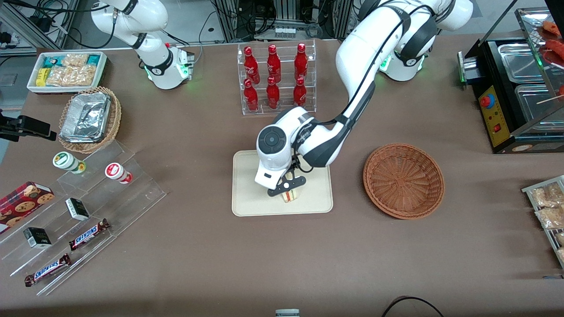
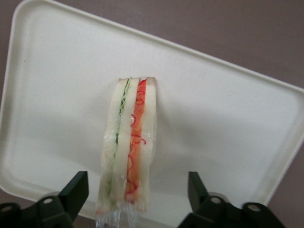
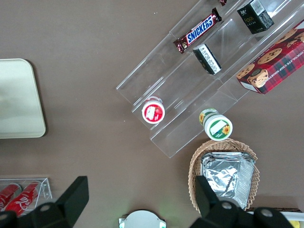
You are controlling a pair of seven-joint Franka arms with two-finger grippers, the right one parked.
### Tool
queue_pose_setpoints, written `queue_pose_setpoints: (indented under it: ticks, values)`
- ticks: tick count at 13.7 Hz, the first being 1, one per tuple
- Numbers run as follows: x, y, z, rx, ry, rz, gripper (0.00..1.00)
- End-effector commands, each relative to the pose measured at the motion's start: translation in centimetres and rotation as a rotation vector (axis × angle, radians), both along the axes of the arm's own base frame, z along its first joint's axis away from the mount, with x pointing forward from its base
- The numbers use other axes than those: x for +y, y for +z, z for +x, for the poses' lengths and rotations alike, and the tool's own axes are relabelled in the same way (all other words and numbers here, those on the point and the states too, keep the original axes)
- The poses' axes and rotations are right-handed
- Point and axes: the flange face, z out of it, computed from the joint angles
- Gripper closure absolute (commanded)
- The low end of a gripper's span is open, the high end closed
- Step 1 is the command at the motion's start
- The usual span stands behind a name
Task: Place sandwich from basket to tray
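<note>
Here, fingers (image 2: 76,192): spread apart, one on each side of the sandwich, neither touching it.
Gripper (image 1: 287,186): low over the tray, directly above the sandwich, at the end of the working arm that reaches in from the bottle rack's direction.
Sandwich (image 2: 129,142): lies on the tray, standing on one face with its cut edge upward; green filling in one seam, red in the other; clear wrap visible at the end nearest the fingers.
Tray (image 1: 246,185): cream rectangle on the brown table (image 1: 282,264), partly covered by the arm's wrist.
Basket (image 1: 403,180): reddish-brown wicker bowl, beside the tray toward the working arm's end, nothing in it.
Bottle rack (image 1: 277,79): clear stand of red bottles, farther from the front camera than the tray.
Acrylic steps (image 1: 88,211): toward the parked arm's end, holding Snickers bars (image 1: 88,234), small boxes and two cups.
Foil-tray basket (image 1: 90,119): tan wicker, near the steps.
</note>
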Motion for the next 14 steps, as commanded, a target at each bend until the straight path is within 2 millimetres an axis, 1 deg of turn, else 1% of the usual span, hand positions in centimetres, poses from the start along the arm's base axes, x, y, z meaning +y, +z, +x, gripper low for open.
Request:
queue_pose_setpoints:
  ticks: [1, 2, 3, 4, 5, 6, 7, 8, 9, 10, 11, 12, 13, 14]
  values:
    - [0.6, 6.3, -0.3, -0.034, 0.003, -0.008, 0.00]
    - [0.8, 7.8, -0.3, -0.045, -0.008, -0.016, 0.00]
    - [1.9, 9.4, 0.3, -0.050, -0.025, -0.019, 0.00]
    - [3.2, 10.2, 0.9, -0.042, -0.053, -0.003, 0.00]
    - [3.8, 11.2, 0.7, -0.031, -0.079, 0.015, 0.00]
    - [6.0, 12.5, 2.1, -0.020, -0.083, 0.016, 0.00]
    - [8.9, 13.9, 3.8, -0.015, -0.101, 0.016, 0.00]
    - [10.4, 15.4, 4.1, -0.012, -0.165, 0.018, 0.00]
    - [12.0, 15.8, 4.7, 0.008, -0.201, 0.033, 0.00]
    - [14.3, 15.8, 5.8, 0.024, -0.194, 0.039, 0.00]
    - [17.6, 16.2, 7.6, 0.029, -0.171, 0.036, 0.00]
    - [20.0, 16.5, 8.4, 0.036, -0.205, 0.031, 0.00]
    - [21.7, 16.7, 8.2, 0.044, -0.248, 0.033, 0.00]
    - [25.1, 16.7, 8.4, 0.059, -0.258, 0.035, 0.00]
